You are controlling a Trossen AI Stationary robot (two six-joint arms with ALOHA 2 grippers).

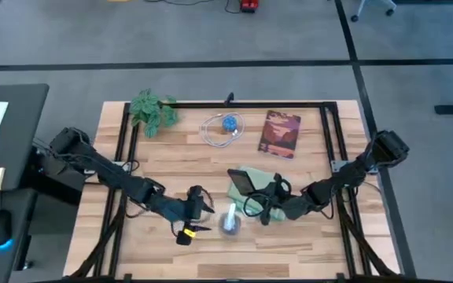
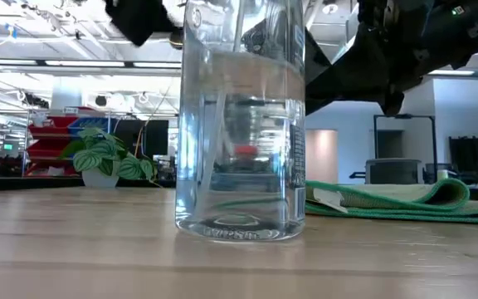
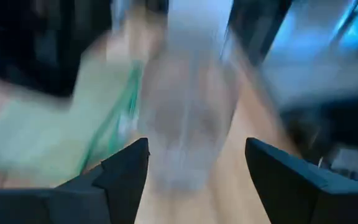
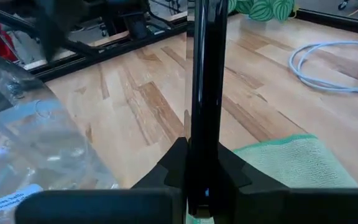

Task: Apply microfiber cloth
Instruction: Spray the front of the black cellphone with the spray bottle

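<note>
Two hands low: right hand (image 4: pixel 204 180) clamps upright phone (image 4: pixel 205 81); left hand (image 3: pixel 194 168) spread.

Your microfiber cloth (image 1: pixel 261 179) was pale mint green with a darker green edge. Phone (image 4: pixel 205 93) was plain black, bottle (image 2: pixel 241 124) clear. Table (image 1: pixel 305 236) was light wood grain, black frame. Plant (image 1: pixel 152 111) had dark green striped leaves. Book (image 1: pixel 279 133) was reddish-brown, cable (image 1: pixel 217 135) white.

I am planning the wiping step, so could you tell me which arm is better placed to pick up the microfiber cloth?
Probably the left. The right pincer is shut on the black phone, held above the microfiber cloth. The left pincer is open and empty, near the clear bottle beside the cloth.
</note>
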